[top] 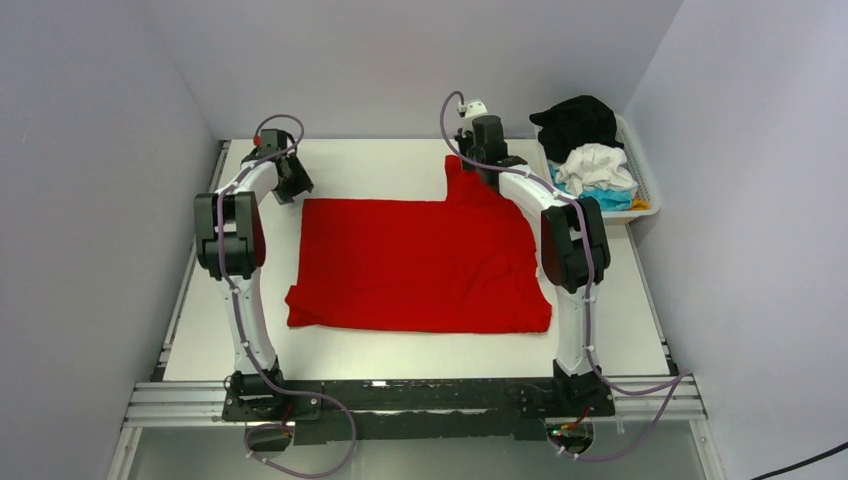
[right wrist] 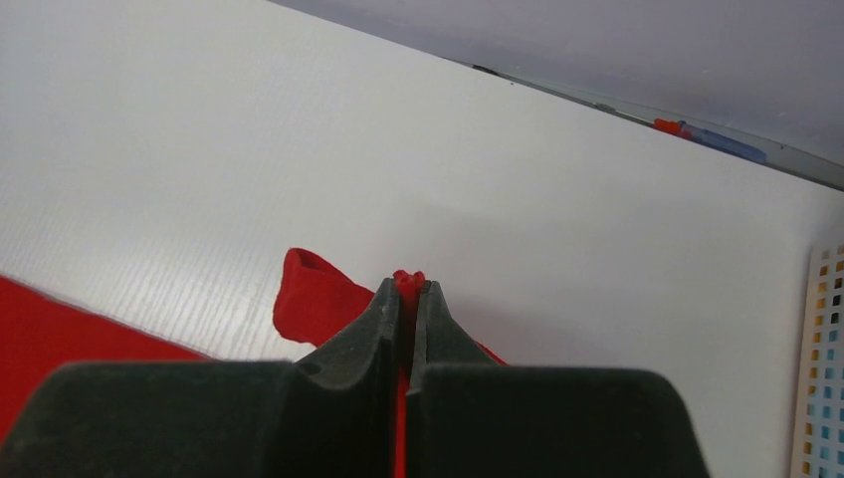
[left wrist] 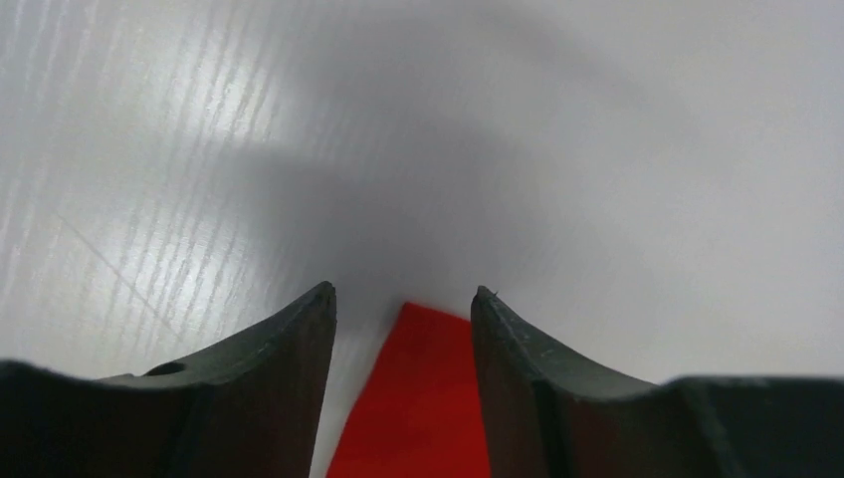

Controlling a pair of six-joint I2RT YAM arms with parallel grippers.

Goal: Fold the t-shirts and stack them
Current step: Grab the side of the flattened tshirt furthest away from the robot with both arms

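Observation:
A bright red t-shirt (top: pixel 420 262) lies spread on the white table. My right gripper (top: pixel 472 162) is shut on the shirt's far right corner, with red cloth (right wrist: pixel 408 280) pinched between its fingertips. A sleeve fold (right wrist: pixel 309 294) lies to the left of the fingers. My left gripper (top: pixel 295 188) is open at the shirt's far left corner, and the red corner (left wrist: pixel 423 388) lies between its spread fingers (left wrist: pixel 289 339). Black (top: pixel 575 122), white (top: pixel 597 166) and turquoise (top: pixel 605 198) shirts lie heaped in the basket.
A white slatted basket (top: pixel 645 180) stands at the table's far right corner; its wall shows in the right wrist view (right wrist: pixel 821 368). Walls close in the table on the left, back and right. A metal rail (top: pixel 400 395) runs along the near edge.

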